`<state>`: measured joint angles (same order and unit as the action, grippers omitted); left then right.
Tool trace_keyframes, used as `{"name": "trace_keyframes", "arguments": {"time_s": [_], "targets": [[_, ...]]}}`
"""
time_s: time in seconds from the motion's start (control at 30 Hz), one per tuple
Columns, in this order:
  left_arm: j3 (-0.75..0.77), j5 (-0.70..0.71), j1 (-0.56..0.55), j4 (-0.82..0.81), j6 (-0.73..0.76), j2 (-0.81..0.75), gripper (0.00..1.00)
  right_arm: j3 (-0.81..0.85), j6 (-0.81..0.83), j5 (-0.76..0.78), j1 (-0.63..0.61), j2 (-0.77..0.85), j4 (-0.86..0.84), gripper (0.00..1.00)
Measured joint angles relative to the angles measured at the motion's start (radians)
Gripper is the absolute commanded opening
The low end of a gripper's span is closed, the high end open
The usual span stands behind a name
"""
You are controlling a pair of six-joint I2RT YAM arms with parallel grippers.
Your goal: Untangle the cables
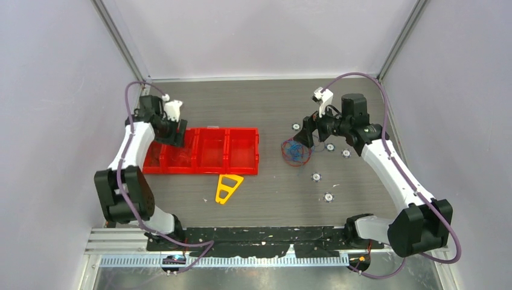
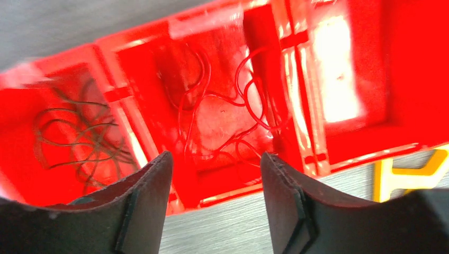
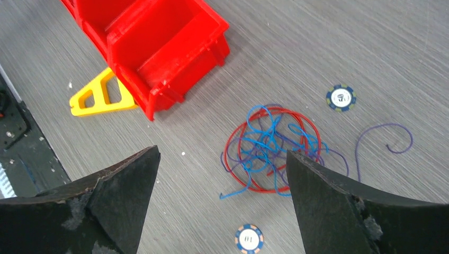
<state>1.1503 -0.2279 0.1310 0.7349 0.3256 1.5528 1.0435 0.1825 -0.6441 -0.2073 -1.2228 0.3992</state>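
Table (image 1: 272, 199), right end effector (image 3: 222, 153) above cables (image 3: 270, 148)

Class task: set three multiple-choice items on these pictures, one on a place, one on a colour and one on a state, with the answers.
1. Where does the cable tangle lie relative to the red bin?
A inside it
B on the table, to its right
C behind it

2. What colour is the triangular frame?
A green
B white
C yellow

3. How is the right pincer?
A open
B shut on a cable
C shut, empty

Answers:
1. B, the tangle rests on the tabletop.
2. C, it is plainly yellow.
3. A, its fingers stand wide apart above the tangle.
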Motion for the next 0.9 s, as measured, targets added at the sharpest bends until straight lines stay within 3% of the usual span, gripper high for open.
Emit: {"name": "trace_keyframes", "arguments": {"time_s": [0.17,0.3,0.4,0.5,0.7,0.77,0.8,0.83,0.87,0.9], "targets": [[0.126,-0.043,0.0,0.055,0.0,-0.138,0.86,0.019,0.073,0.05,0.0,-0.049,0.089,0.97],[0.145,-0.134,-0.042,0.009,-0.016,-0.237,0.86,0.019,0.125,0.106,0.0,-0.119,0.147,0.99],[0.159,-0.187,-0.18,-0.046,-0.023,-0.239,0.82,0.019,0.157,0.146,0.0,-0.188,0.171,0.93],[0.197,-0.256,-0.359,-0.119,-0.041,-0.152,0.8,0.02,0.184,0.195,0.0,-0.285,0.184,0.92],[0.233,-0.319,-0.573,-0.225,-0.093,0.04,0.8,0.045,0.204,0.271,0.002,-0.447,0.193,0.94],[0.233,-0.319,-0.622,-0.253,-0.121,0.086,0.8,0.065,0.202,0.284,0.002,-0.498,0.177,0.88],[0.233,-0.32,-0.639,-0.264,-0.14,0.102,0.8,0.074,0.199,0.288,0.002,-0.521,0.165,0.74],[0.233,-0.323,-0.65,-0.275,-0.161,0.114,0.78,0.082,0.195,0.292,0.003,-0.542,0.155,0.66],[0.233,-0.325,-0.656,-0.283,-0.173,0.122,0.77,0.089,0.194,0.295,0.004,-0.558,0.149,0.5],[0.234,-0.332,-0.658,-0.293,-0.191,0.128,0.74,0.099,0.187,0.298,0.005,-0.573,0.144,0.43]]}}
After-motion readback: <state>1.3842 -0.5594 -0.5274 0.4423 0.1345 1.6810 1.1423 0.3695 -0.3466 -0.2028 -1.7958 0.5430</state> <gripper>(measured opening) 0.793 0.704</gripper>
